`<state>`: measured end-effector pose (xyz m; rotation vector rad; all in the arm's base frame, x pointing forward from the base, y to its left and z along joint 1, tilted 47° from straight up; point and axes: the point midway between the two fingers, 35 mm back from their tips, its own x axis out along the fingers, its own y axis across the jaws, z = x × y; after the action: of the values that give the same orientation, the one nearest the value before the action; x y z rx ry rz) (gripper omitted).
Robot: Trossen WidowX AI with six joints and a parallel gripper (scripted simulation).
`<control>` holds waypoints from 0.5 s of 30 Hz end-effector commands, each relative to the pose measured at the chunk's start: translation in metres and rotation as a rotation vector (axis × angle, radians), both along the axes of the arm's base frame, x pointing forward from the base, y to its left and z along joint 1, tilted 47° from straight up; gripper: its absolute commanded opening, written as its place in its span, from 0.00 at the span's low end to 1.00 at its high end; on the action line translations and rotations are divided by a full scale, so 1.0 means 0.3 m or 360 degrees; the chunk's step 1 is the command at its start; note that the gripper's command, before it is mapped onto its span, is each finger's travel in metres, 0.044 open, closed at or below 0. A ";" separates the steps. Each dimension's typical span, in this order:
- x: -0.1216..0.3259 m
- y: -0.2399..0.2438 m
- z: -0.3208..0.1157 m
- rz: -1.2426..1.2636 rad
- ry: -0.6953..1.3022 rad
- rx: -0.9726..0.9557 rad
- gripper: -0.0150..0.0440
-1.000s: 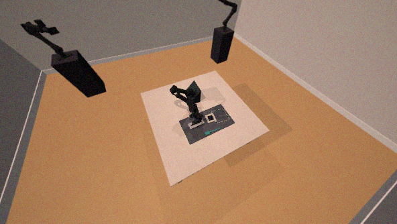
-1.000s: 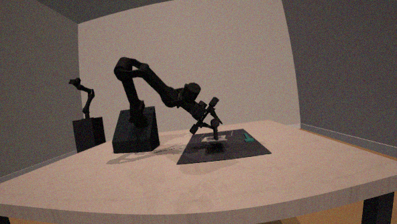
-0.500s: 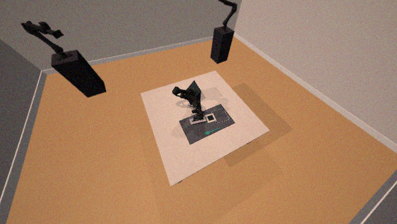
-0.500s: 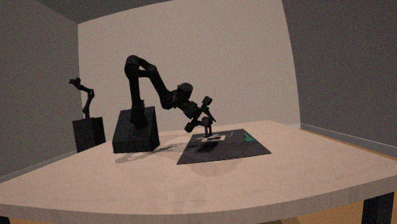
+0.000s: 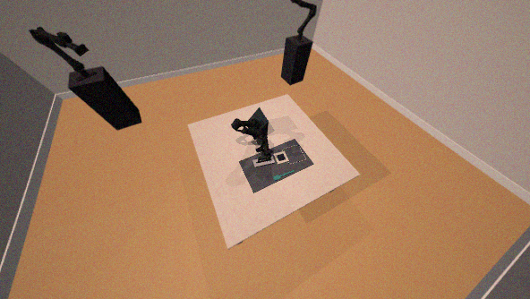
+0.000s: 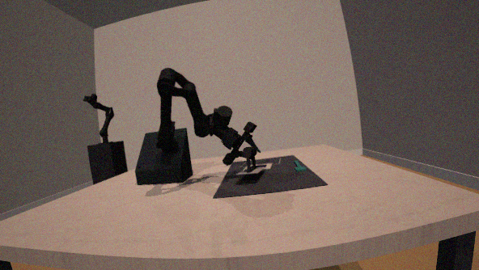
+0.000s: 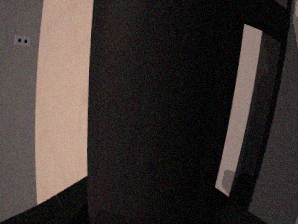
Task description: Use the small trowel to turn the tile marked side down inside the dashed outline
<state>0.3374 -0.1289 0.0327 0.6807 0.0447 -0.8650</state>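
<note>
My gripper (image 5: 265,158) (image 6: 251,167) points down over the mat, shut on the trowel. The trowel (image 5: 256,164) (image 6: 243,173) has a pale flat blade under the fingers; the fingers hide its handle. The blade appears low over the mat, with a dark shadow beside it. The tile (image 5: 281,157) lies flat on the mat just beyond the blade, pale with a dark square on its upper face. Any gap between blade and tile is too small to tell. The dashed outline (image 5: 305,154) is on the mat on the tile's far side. Dark shapes fill most of the wrist view.
A dark mat (image 5: 259,183) (image 6: 279,179) lies on the pale table (image 5: 233,215) (image 6: 182,234). A teal tool (image 5: 283,175) (image 6: 299,166) lies near the mat's edge. The arm's dark base block (image 6: 162,170) stands behind the mat. Two other arms stand on pedestals (image 5: 105,98) (image 5: 296,60) off the table.
</note>
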 end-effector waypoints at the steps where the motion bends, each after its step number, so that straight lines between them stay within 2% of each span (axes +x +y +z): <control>1: -0.008 -0.010 -0.025 0.0017 0.0019 -0.0002 0.25; 15: -0.010 -0.020 -0.064 0.0017 0.0020 -0.0002 0.25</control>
<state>0.3325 -0.1391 0.0188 0.6766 0.0500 -0.8649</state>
